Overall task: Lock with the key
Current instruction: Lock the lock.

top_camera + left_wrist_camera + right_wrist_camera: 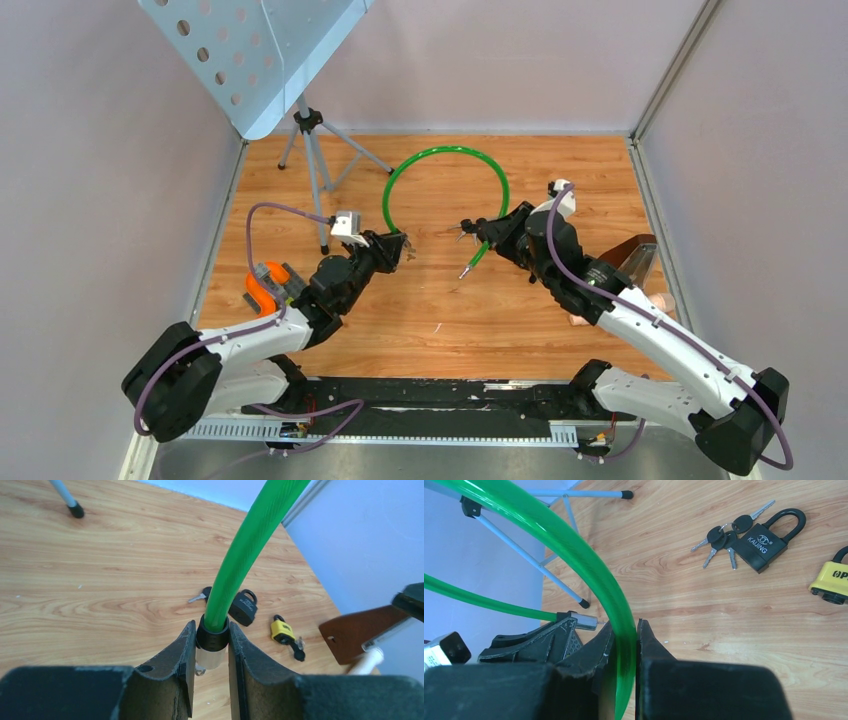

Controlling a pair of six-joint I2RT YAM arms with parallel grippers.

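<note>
While the left end effector (404, 248) clamps the lock head (212, 636), the right end effector (469, 232), at its 3 o'clock, pinches the cable (440, 150), tip (465, 271) pointing 7 o'clock.

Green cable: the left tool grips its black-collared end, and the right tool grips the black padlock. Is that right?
No. The right tool is shut on the green cable, not the black padlock, which lies on the table; the right wrist view shows this.
</note>
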